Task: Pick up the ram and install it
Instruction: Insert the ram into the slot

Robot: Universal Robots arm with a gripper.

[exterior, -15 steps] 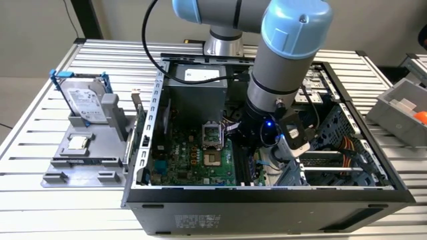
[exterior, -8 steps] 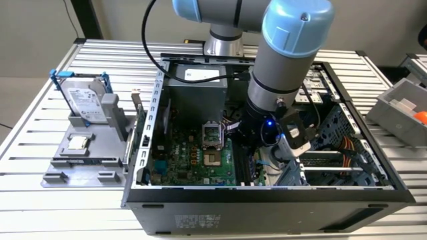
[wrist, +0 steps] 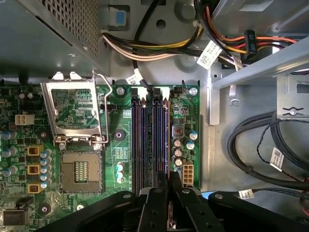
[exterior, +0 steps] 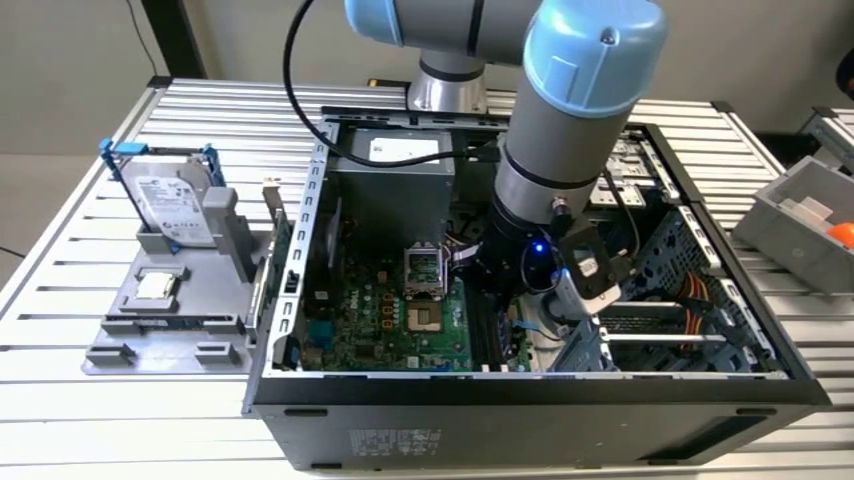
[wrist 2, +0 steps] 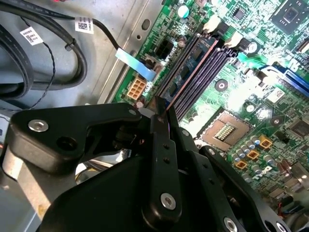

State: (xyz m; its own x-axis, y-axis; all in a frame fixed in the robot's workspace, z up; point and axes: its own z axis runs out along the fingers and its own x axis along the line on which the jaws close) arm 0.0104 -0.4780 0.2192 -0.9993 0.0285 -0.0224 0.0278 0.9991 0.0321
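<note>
Even, soft light falls from above on the computer case (exterior: pixel 534 400) in the exterior view, and the slatted table (exterior: pixel 80 400) around it gleams pale, with faint shadows just beside the case. Inside the case it is dimmer, and a small blue light (exterior: pixel 538 247) glows there. In both wrist views the motherboard (wrist: pixel 120 121) is bright and crisp, while the black gripper (wrist 2: pixel 161 118) nearest the lens looks dark and slightly soft.

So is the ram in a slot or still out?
In. The ram stands edge-up in a memory slot, the gripper closed on its near end.
</note>
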